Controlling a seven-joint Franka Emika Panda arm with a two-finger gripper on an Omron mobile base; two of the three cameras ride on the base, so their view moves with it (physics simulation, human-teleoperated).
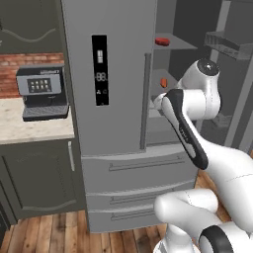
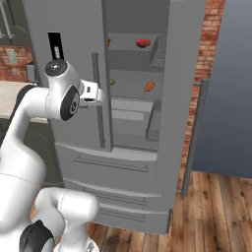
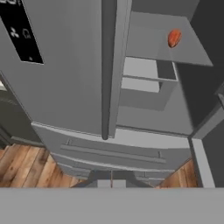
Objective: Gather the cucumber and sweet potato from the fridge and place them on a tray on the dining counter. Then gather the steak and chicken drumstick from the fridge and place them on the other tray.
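Inside the fridge [image 2: 74, 49], sweet potato [image 3: 174, 38] beyond shut jaws.

Matt grey metal fridge [image 1: 118, 74]; wooden floor [image 2: 216, 211].

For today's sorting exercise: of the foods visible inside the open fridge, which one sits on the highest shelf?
The dark red piece, on the top shelf. The orange one and the small green one sit on the shelf below it.

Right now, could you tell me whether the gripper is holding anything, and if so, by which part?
Nothing is held. The gripper is shut and empty, in front of the grey steel fridge, whose right door stands open; the orange sweet potato lies on a shelf.
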